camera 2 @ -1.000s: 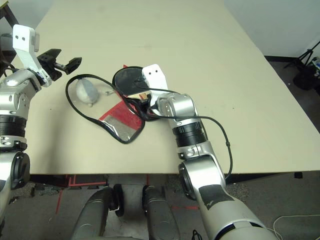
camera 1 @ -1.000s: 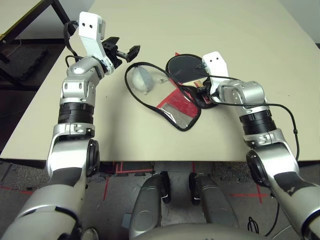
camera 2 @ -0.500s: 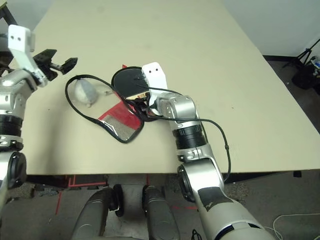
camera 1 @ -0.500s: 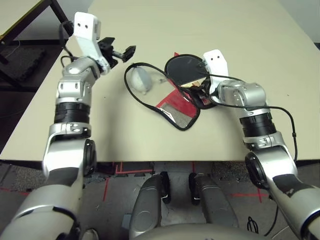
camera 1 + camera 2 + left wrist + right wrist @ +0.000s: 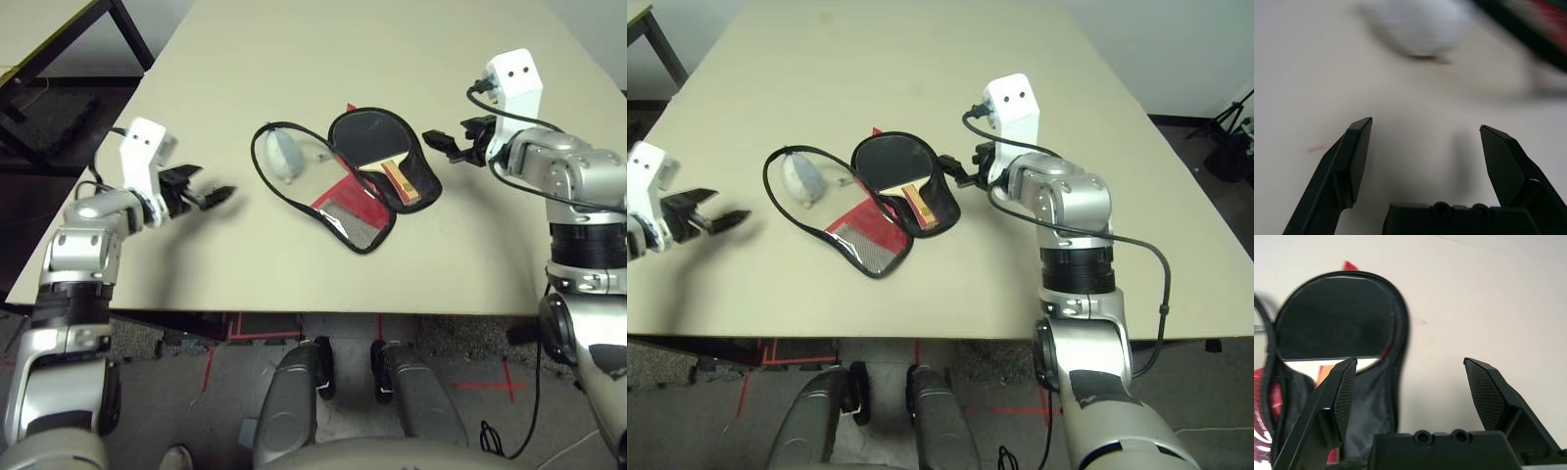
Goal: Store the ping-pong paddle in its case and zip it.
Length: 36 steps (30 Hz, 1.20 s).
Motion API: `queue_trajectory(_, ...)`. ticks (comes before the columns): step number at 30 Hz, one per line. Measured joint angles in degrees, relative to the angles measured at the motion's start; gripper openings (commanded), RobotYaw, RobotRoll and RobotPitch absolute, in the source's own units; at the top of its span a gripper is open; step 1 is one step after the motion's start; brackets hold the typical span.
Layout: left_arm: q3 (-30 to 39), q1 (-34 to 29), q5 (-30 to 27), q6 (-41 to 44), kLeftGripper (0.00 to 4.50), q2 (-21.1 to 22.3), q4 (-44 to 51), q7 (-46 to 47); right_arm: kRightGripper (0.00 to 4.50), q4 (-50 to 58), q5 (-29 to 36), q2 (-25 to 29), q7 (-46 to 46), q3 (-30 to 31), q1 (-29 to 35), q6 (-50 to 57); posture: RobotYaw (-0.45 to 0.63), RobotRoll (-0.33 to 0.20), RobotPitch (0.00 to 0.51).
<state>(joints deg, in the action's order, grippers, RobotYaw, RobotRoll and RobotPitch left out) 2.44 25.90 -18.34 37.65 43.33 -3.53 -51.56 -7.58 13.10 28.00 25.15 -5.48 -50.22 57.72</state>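
- Ping-pong paddle [image 5: 374, 136] lies face up in the opened black half of the case [image 5: 425, 164], right of centre in the left eye view; its striped handle [image 5: 401, 183] points toward the lower right.
- The case's flap [image 5: 359, 202], with its red panel, is folded out to the lower left of the paddle on the desk [image 5: 294, 284].
- The right end effector [image 5: 461, 144] is spread and empty, just beside the case at the right of the frame; the left end effector [image 5: 203, 196] is likewise spread and empty, at the left, well apart from it.
- The step in hand looks like closing the flap. To do it well, pinch the flap's rim at its outer edge, lift, and lay it over the paddle while the other end effector steadies the lower half.
- Keep the handle inside the rim so no fabric or wood catches the zipper.
- Match both rims before pulling the zip; pull slowly round the curve.
- Count: one paddle, one case, one grey-and-white pouch [image 5: 284, 155], two end effectors, one desk.
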Motion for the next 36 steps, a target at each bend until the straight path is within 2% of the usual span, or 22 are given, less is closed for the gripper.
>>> queue_trajectory(3,-4.0,2.2,-1.5,3.1,4.50,-5.0,3.5,-0.6,4.49,-1.9,-0.2,0.4,-1.0,-0.7,-0.6,-1.2,-0.06,0.000,0.195)
queue_trajectory(4,-5.5,4.3,-1.8,3.2,4.50,-8.0,3.2,-0.2,4.49,-2.2,-0.2,0.4,-1.6,-1.0,-1.1,-1.7,-0.06,0.000,0.196)
queue_trajectory(6,-6.1,7.5,-1.9,2.7,4.50,-11.0,2.0,0.7,4.49,-2.2,-0.2,0.2,-2.2,-1.4,-2.0,-2.1,-0.06,0.000,0.199)
queue_trajectory(12,-5.9,21.9,1.9,-7.5,4.50,-22.4,-16.4,7.8,4.49,-1.8,0.1,-0.4,-4.5,-4.4,-2.3,-2.3,-0.06,0.000,0.203)
queue_trajectory(15,-5.7,29.1,4.3,-15.6,4.50,-27.1,-29.8,11.0,4.49,-1.5,0.7,-1.1,-5.7,-5.1,-2.3,-1.4,-0.06,0.000,0.206)
queue_trajectory(18,-4.1,35.2,5.6,-22.6,4.50,-30.0,-43.1,15.0,4.49,-1.3,1.3,-1.6,-6.5,-5.9,-2.3,-0.7,-0.06,0.000,0.208)
queue_trajectory(23,0.3,43.2,6.6,-31.2,4.50,-32.8,-57.7,20.6,4.49,-0.9,2.3,-2.5,-7.4,-6.9,-2.4,0.8,-0.06,0.000,0.208)
queue_trajectory(27,3.2,46.1,6.3,-33.5,4.50,-35.3,-62.1,21.3,4.49,-1.1,2.4,-2.5,-7.7,-7.0,-3.0,1.1,-0.06,0.000,0.201)
queue_trajectory(31,6.4,49.2,3.2,-33.5,4.50,-39.3,-62.7,17.1,4.49,-2.1,2.4,-2.5,-7.7,-7.0,-4.8,0.6,-0.06,0.000,0.196)
queue_trajectory(36,6.7,49.7,2.5,-33.0,4.50,-40.4,-61.9,12.2,4.49,-2.6,2.4,-2.8,-8.1,-7.2,-4.8,0.2,-0.06,0.000,0.191)
